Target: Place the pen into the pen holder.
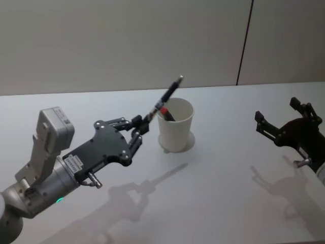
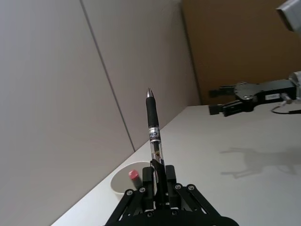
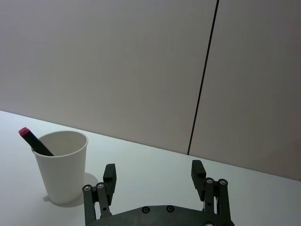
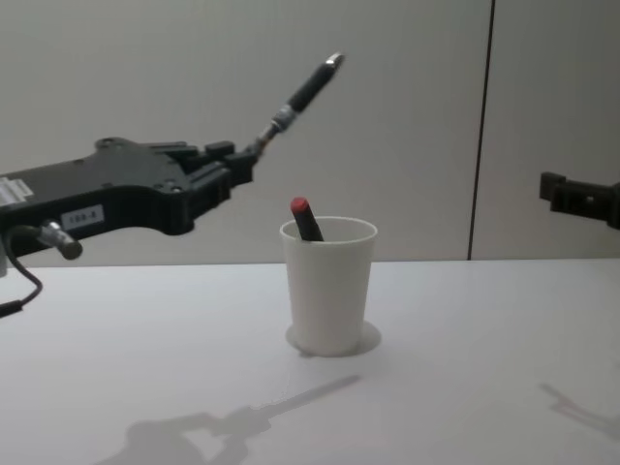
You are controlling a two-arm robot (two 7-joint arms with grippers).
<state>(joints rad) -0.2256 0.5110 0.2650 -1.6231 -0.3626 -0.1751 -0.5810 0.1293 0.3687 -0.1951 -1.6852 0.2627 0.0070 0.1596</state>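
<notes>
the left gripper (image 1: 142, 126) hangs in the air just left of the cup (image 1: 176, 133), its fingers (image 1: 136, 122) clenched on the back end of a pen (image 1: 167, 96). the pen slants up and away from the gripper, its tip high over the cup and clear of the rim. the cup stands upright on the white bench (image 1: 228, 193), and a second pen (image 1: 165, 113) with a red end leans inside it, poking over the rim. off to the right, well apart from the cup, the right gripper (image 1: 277, 109) hovers above the bench, fingers (image 3: 109, 172) spread wide and grasping nothing.
</notes>
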